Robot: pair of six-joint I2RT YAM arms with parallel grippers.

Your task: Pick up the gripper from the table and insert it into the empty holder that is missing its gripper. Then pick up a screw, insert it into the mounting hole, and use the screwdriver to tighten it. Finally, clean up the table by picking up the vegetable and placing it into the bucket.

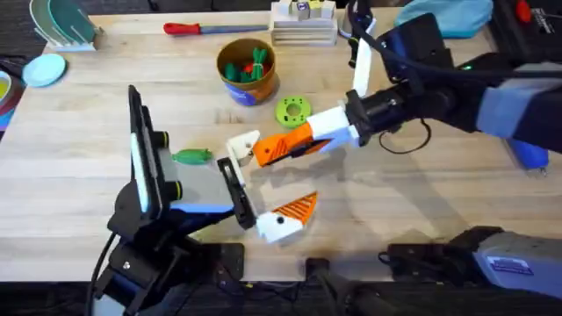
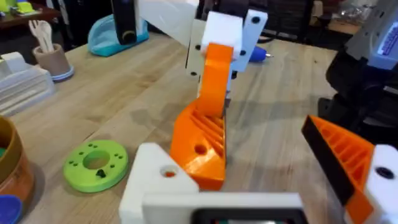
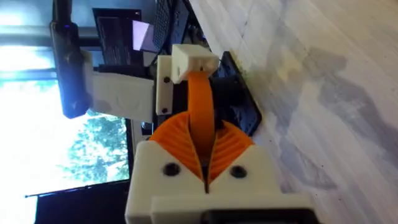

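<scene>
Wide wooden table (image 1: 79, 132) across the shot, and both arms meet in the middle of it. The right arm (image 1: 439, 79) sweeps in from the upper right. Its right gripper (image 1: 268, 154) has the orange pads pressed together on the gripper (image 3: 200, 106), the small ribbed orange wedge. That wedge sits dead centre of the overhead frame, hard up against the bare white holder (image 2: 155, 180) on one finger of the left tool.

The left arm (image 1: 140, 175) rises from the lower left. The left gripper (image 1: 268, 180) is spread wide: the padless white finger is on the upper side, and the finger carrying its own orange pad (image 2: 348, 162) lies lower, well apart from it.

Up at top centre stands the bucket (image 1: 248, 70), mainly tan outside with blue low down, with green and red bits in it. A blue tip that looks like the screwdriver (image 2: 256, 56) pokes out behind the right tool in the left wrist view. Just below and right of the bucket lies the green round disc (image 1: 292, 111). The vegetable (image 1: 191, 156) rests flat on the wood, left of centre, beside the left arm.
</scene>
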